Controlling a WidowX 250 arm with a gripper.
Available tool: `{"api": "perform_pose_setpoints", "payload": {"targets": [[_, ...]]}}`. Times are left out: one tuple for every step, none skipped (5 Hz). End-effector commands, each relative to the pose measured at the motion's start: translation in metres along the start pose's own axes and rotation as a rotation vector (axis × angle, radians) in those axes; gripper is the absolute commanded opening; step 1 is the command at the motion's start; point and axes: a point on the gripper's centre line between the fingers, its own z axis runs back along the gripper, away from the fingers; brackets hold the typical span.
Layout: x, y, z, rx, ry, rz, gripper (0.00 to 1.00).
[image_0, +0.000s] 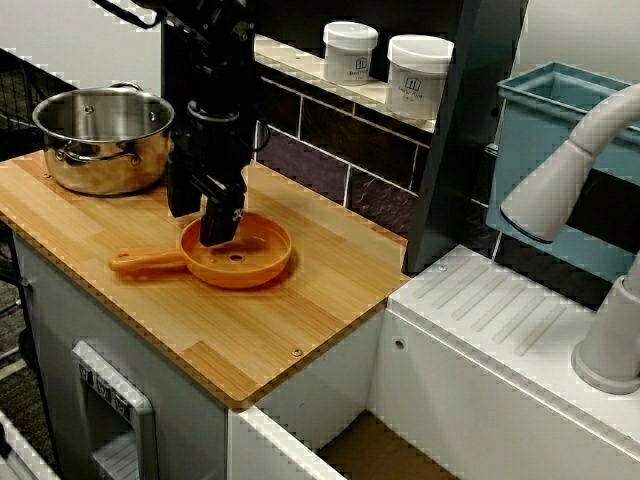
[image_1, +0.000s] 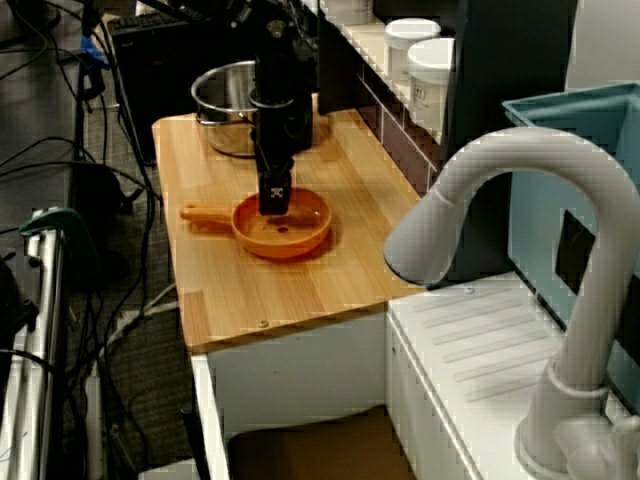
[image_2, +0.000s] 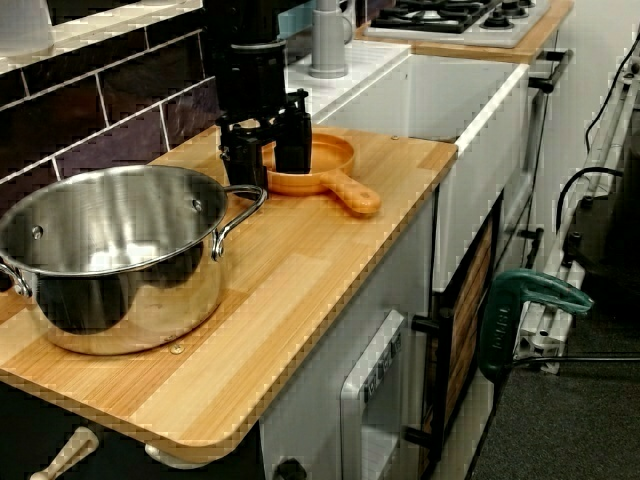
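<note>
Pot (image_2: 110, 260) nearest. Behind it, gripper (image_2: 267, 162), fingers spread wide, straddles pan (image_2: 330, 165) rim: one finger inside, one outside.

The paper labels on the two white round lidded jars (image_0: 418, 78), right of the shiny steel pot (image_0: 103, 140), carry dark print too small to read. A small white mark (image_1: 277, 193) on the black jaws is likewise illegible.

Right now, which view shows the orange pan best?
The view facing the tiled wall: the orange pan shows bowl and handle nearly whole, the open gripper at its rim. The view over the tap shows it smaller; the view from behind the pot shows its handle, the bowl partly hidden.
</note>
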Motion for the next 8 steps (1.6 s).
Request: {"api": "perform_pose_setpoints", "payload": {"targets": [[-0.003, 0.005, -0.003, 0.009, -0.038, -0.017, 0.0], [-0.008, 0.006, -0.001, 0.002, -0.037, -0.026, 0.0], [-0.013, 0.009, 0.006, -0.009, -0.045, -0.03, 0.0], [-0.022, 0.013, 0.022, -0.03, -0.06, -0.039, 0.0], [-0.031, 0.016, 0.042, -0.053, -0.074, -0.051, 0.0], [-0.034, 0.019, 0.056, -0.073, -0.086, -0.052, 0.0], [-0.036, 0.022, 0.069, -0.091, -0.096, -0.058, 0.0], [-0.038, 0.022, 0.083, -0.105, -0.107, -0.071, 0.0]]}}
